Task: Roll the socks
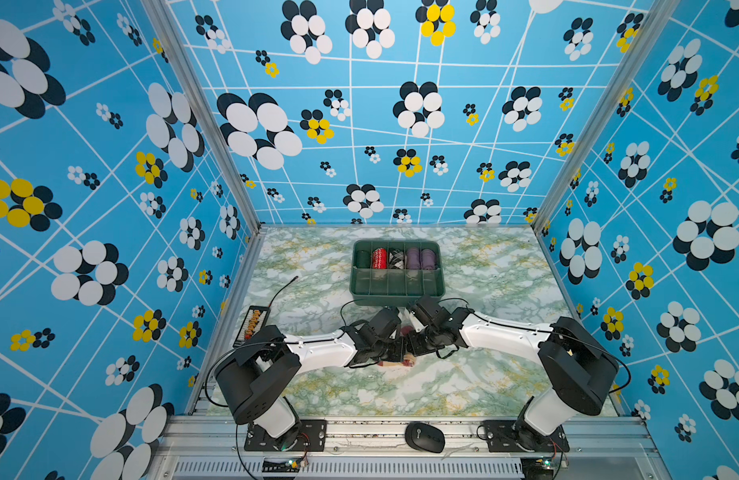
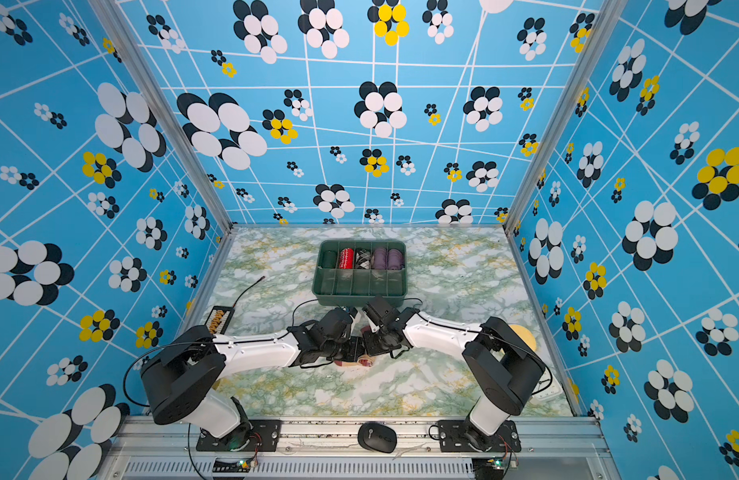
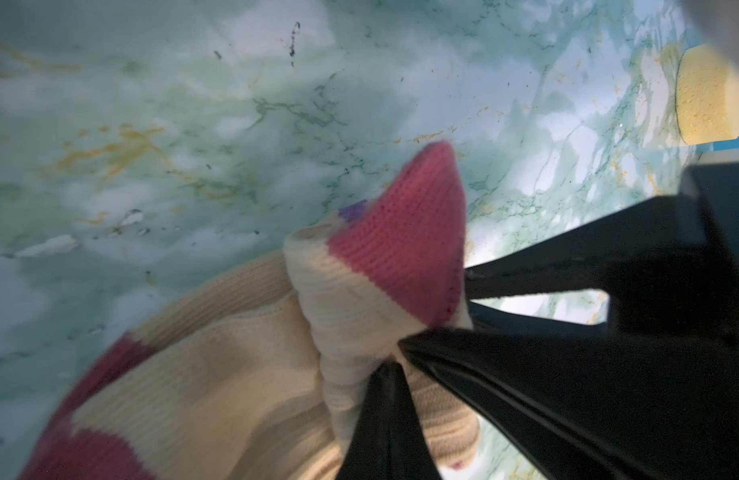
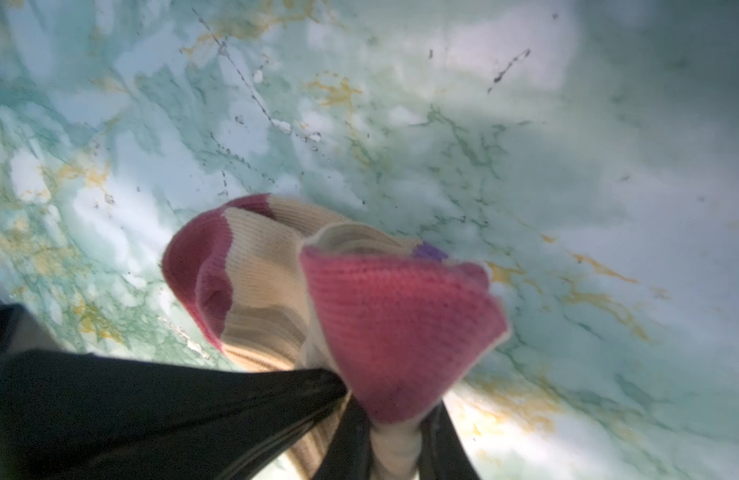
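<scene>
One bunched pair of socks (image 1: 394, 364) sits mid worktop (image 1: 401, 395), near the green tray (image 1: 396, 298). Your left pincer (image 3: 390, 365) is clamped tight on tan fabric; your right pincer (image 4: 396, 440) pinches the maroon cuff.

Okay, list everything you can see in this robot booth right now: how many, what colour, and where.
socks: one bundle, tan with maroon and purple, table centre, between both grippers
tray: one, dark green, divided, behind the grippers
sock rolls: five in the tray's back row: dark green roll, red-and-white roll, black-and-white roll, two purple rolls
bead frame: one, black with orange beads, table's left edge
sponge: one, yellow, table's right edge
mouse: one, black, front rail
table: one, green marble
left gripper: black, shut on the socks
right gripper: black, pinching the maroon cuff
</scene>
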`<action>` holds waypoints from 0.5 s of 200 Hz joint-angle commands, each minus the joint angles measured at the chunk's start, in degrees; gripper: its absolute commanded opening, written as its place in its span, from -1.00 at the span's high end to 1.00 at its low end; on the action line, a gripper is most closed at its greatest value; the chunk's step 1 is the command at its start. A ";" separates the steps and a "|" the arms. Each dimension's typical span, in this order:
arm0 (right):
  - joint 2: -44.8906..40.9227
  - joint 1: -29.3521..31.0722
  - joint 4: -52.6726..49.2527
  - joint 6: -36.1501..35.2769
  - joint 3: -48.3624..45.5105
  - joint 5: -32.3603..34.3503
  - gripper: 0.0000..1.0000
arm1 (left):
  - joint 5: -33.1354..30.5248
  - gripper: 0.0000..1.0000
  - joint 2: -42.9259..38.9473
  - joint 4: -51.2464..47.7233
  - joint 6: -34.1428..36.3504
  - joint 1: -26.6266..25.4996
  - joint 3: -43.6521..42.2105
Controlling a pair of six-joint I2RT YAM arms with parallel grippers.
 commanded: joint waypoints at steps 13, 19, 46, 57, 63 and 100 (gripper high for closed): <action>-2.12 0.59 2.03 1.16 -1.40 -1.14 0.46 | -0.96 1.00 3.32 -3.78 1.86 0.20 -2.71; -2.53 0.61 2.51 1.35 -1.64 -1.16 0.43 | -0.89 1.00 3.39 -3.78 1.95 0.21 -2.79; -4.73 0.17 4.44 2.35 -2.96 -1.16 0.31 | -0.85 1.00 3.77 -3.96 2.30 0.35 -2.87; -5.97 -0.27 5.13 2.85 -3.71 -0.87 0.27 | -0.85 1.00 3.83 -3.96 2.35 0.47 -2.96; -6.88 -0.58 5.50 3.20 -4.32 -0.60 0.27 | -0.85 1.00 3.77 -3.96 2.43 0.53 -3.13; -14.65 -4.36 6.98 5.61 -9.90 3.45 0.24 | -0.45 1.00 2.55 -3.42 2.41 1.41 -4.20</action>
